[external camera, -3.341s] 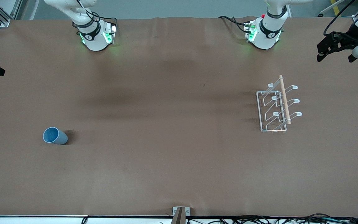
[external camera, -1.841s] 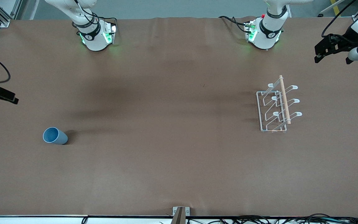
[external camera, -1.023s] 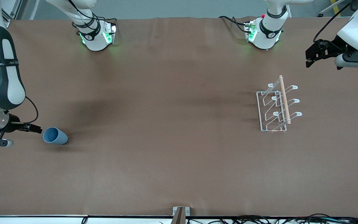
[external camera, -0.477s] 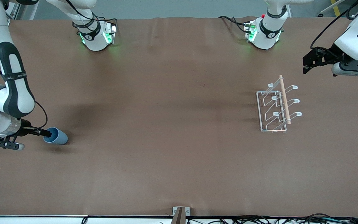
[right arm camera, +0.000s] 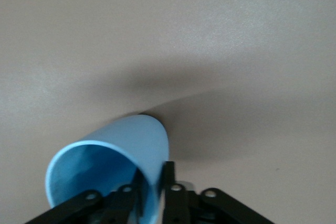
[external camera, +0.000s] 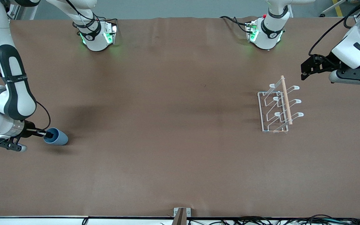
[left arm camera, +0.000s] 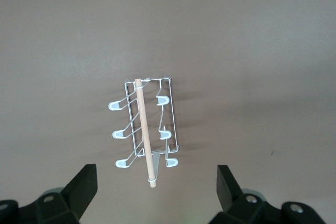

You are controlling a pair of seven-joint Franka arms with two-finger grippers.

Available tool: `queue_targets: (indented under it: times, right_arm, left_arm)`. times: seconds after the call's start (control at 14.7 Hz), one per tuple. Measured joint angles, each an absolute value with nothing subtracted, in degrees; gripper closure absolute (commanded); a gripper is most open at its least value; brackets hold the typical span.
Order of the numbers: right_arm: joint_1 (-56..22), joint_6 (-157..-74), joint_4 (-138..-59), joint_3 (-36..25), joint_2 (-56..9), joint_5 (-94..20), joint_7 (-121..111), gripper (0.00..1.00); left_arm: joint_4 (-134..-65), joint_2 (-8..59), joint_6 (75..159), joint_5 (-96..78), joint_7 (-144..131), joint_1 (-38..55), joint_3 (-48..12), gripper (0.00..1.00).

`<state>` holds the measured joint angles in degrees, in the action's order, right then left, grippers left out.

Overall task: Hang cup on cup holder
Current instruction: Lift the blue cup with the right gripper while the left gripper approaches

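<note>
Straddling the cup (external camera: pixel 57 137) rim, right end effector (external camera: pixel 49 135) barely parted, left end effector (external camera: pixel 308 66) spread above the cup holder (external camera: pixel 278 106).

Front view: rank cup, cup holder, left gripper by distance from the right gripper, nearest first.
1. cup: standing upright at the right arm's end of the table, with the right gripper at its rim, one finger inside.
2. cup holder: toward the left arm's end of the table.
3. left gripper: open, in the air close by the cup holder, toward the left arm's end.
</note>
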<state>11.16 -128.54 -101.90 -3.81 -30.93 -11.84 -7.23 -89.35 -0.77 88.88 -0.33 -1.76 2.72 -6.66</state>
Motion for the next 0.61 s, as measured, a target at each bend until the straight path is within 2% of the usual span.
queue_targets:
  times: [0.34, 0.61]
  right_arm:
    - [10.43, -124.99, -100.9, -3.35, -29.2, -12.23, -8.05, 0.98]
    - [5.92, -116.02, -99.59, -2.82, -20.35, -12.37, -8.64, 1.0]
  left_arm:
    - [-89.14, -0.71, 88.88, -1.78, -1.76, 2.67, -6.63, 0.0]
    - [-88.88, -0.72, 88.82, -2.84, -1.76, 2.33, -6.55, 0.0]
